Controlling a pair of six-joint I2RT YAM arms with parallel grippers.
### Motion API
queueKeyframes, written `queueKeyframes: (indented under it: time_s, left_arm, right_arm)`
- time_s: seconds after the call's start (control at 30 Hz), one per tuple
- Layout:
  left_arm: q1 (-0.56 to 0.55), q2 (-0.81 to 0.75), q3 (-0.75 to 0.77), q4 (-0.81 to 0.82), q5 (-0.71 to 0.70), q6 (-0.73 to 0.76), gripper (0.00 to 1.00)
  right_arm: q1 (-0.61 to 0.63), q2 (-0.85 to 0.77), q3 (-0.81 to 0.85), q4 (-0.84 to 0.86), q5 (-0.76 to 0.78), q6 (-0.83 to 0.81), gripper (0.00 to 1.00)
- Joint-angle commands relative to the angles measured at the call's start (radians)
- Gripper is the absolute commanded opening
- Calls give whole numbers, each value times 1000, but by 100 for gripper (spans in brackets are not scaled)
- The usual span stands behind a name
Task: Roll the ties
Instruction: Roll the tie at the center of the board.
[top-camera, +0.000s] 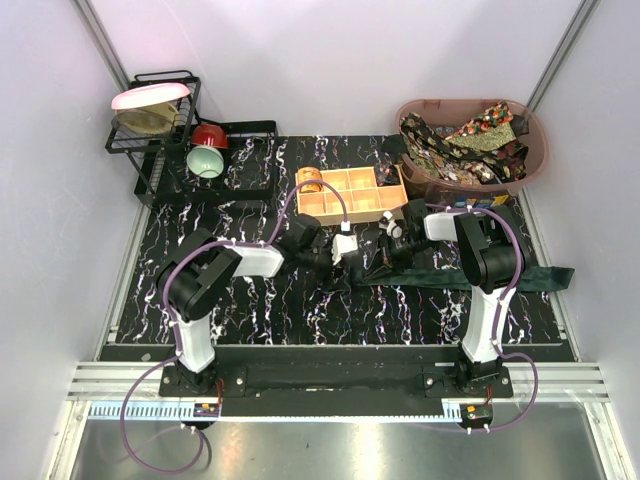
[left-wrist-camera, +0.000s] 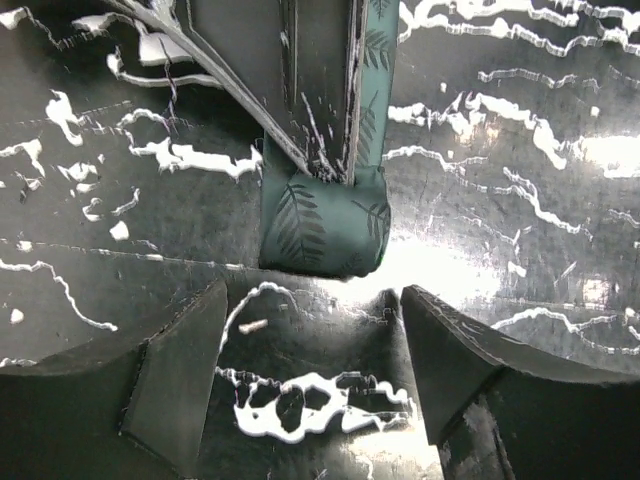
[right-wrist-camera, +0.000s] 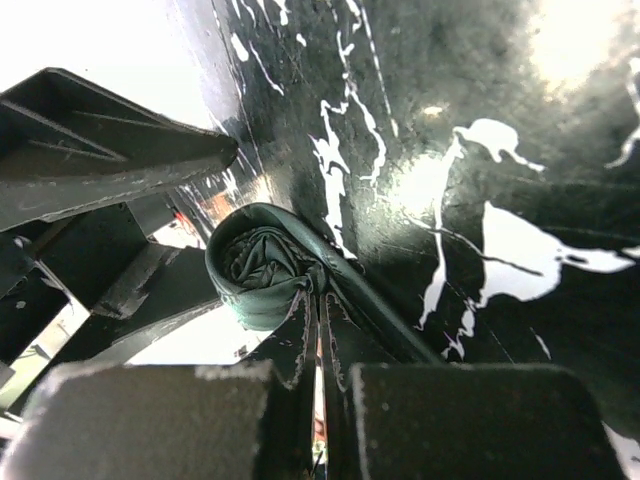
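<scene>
Both wrist views show the dark green fabric tie (right-wrist-camera: 262, 270) coiled, right gripper (right-wrist-camera: 318, 310) pinching it; left gripper (left-wrist-camera: 315, 345) low, agape.

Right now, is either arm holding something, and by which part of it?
The right gripper holds the dark green tie, its fingers shut on the strip right beside the rolled end. The left gripper is open, holding nothing.

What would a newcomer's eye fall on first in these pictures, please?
Probably the dark green tie stretched across the black marbled mat, its end wound into a small roll at the centre. The right hand pinches the tie beside that roll while the open left hand faces it. At the back right, a pink basket holds patterned ties.
</scene>
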Motion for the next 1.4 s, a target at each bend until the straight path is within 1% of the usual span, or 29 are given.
queueKeyframes:
  time_s: [0.0, 0.03, 0.1, 0.23, 0.37, 0.4, 0.47, 0.5, 0.57, 0.6, 0.67, 0.7, 0.77, 0.83, 0.9, 1.03, 1.23, 1.33, 1.37]
  left_arm:
    - [-1, 23, -31, 256, 92, -87, 74]
    - [-3, 39, -41, 314, 97, -100, 74]
    - [-10, 54, -41, 371, 122, -114, 74]
    - [-23, 97, -20, 388, 129, -109, 70]
    - [-26, 123, 18, 336, 108, -92, 53]
    - [-29, 120, 29, 266, 97, -62, 42]
    - [-35, 112, 51, 187, 62, -25, 35]
    - [-41, 97, 57, 111, 33, 12, 31]
    - [-56, 85, 77, 11, -21, 61, 29]
    - [-61, 71, 87, -53, -51, 79, 28]
    - [-84, 60, 110, -138, -125, 113, 28]
    - [-93, 54, 127, -201, -151, 118, 28]
    - [-119, 56, 144, -262, -215, 124, 29]
    - [-133, 68, 179, -334, -249, 119, 31]
    - [-138, 94, 205, -396, -285, 113, 31]
    - [-139, 126, 250, -450, -319, 109, 33]
    - [-148, 155, 311, -509, -349, 89, 34]
    - [-150, 166, 327, -520, -349, 80, 34]
    - [-150, 166, 328, -522, -346, 77, 35]
  right_arm:
    - [-3, 20, 8, -44, 187, -55, 0]
    - [-3, 25, 9, -44, 181, -56, 0]
    - [-3, 25, 8, -45, 183, -58, 0]
    - [-4, 28, 12, -48, 173, -61, 0]
    - [-4, 31, 18, -48, 154, -62, 0]
    - [-4, 29, 22, -50, 144, -61, 0]
    - [-9, 26, 35, -62, 103, -68, 0]
    - [-7, 23, 46, -73, 79, -75, 1]
    - [-18, 9, 68, -103, 51, -93, 9]
    - [-36, -12, 71, -108, 32, -95, 20]
    - [-53, -37, 74, -128, -12, -107, 32]
    - [-67, -62, 74, -134, -33, -113, 40]
    - [-70, -90, 63, -145, -47, -128, 46]
    - [-70, -122, 45, -137, -86, -139, 52]
    - [-69, -135, 23, -104, -112, -124, 53]
    - [-47, -115, 5, -51, -136, -87, 54]
    - [-12, -64, 5, -36, -109, -78, 47]
    - [-6, -58, 0, -22, -92, -78, 33]
    - [-4, -51, 2, -21, -72, -78, 13]
